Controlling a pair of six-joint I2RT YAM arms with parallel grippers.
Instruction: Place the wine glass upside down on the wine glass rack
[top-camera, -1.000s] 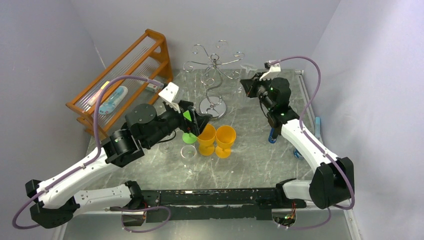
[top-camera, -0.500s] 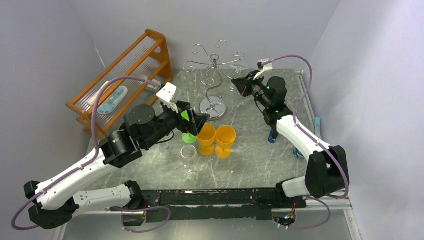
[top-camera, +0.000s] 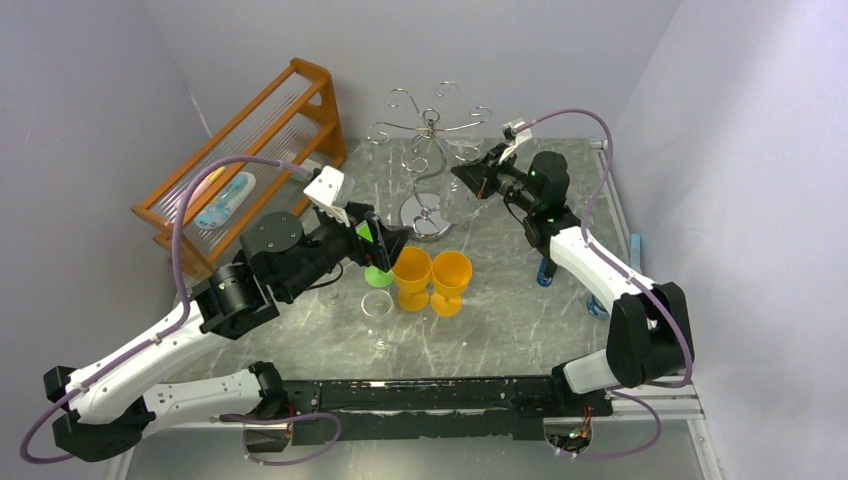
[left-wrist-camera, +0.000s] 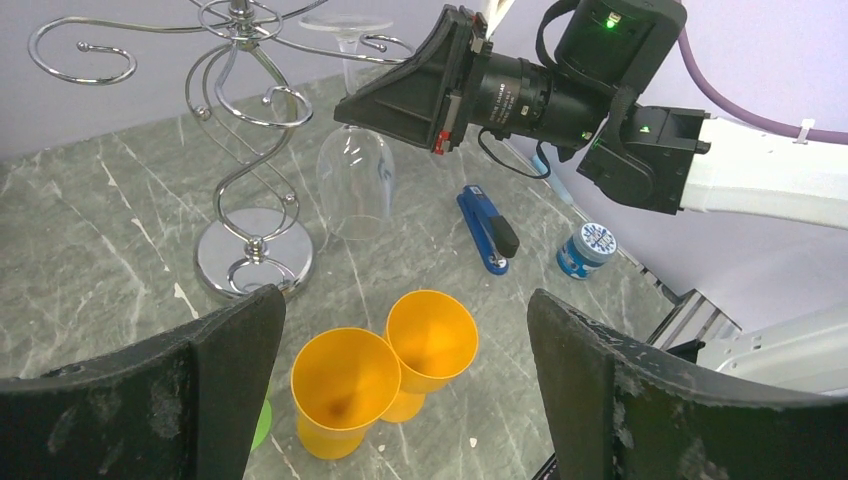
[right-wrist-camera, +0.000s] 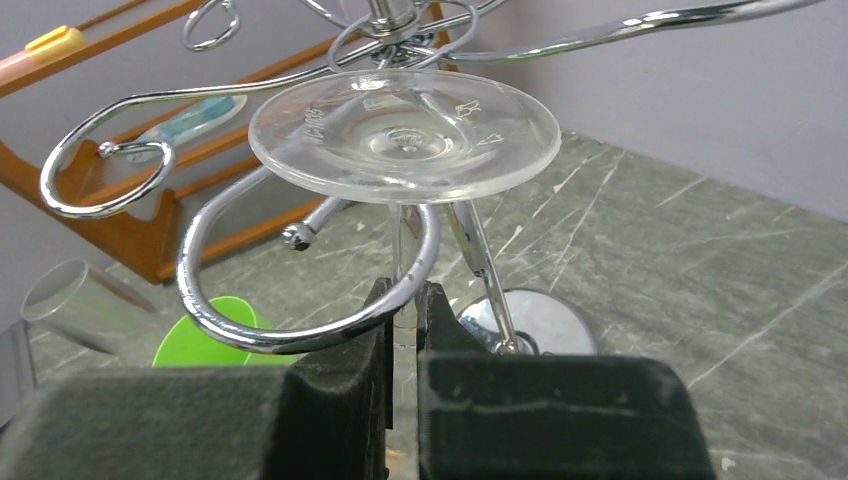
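Observation:
The clear wine glass hangs upside down, its round foot on top and its bowl below. My right gripper is shut on the glass's thin stem. It holds the glass at the silver wine glass rack, just right of the wavy stem. One curled chrome arm loops in front of the stem, just under the foot. Whether the foot rests on the wire I cannot tell. My left gripper is open and empty above two orange cups.
The rack's shiny round base stands behind the orange cups. A green cup and a clear glass sit by my left gripper. An orange wooden shelf lines the left wall. A blue stapler and a small blue jar lie right.
My right arm has swung left, carrying the upside-down glass in among the rack's curled arms. The left arm has drawn back a little to the left, still open.

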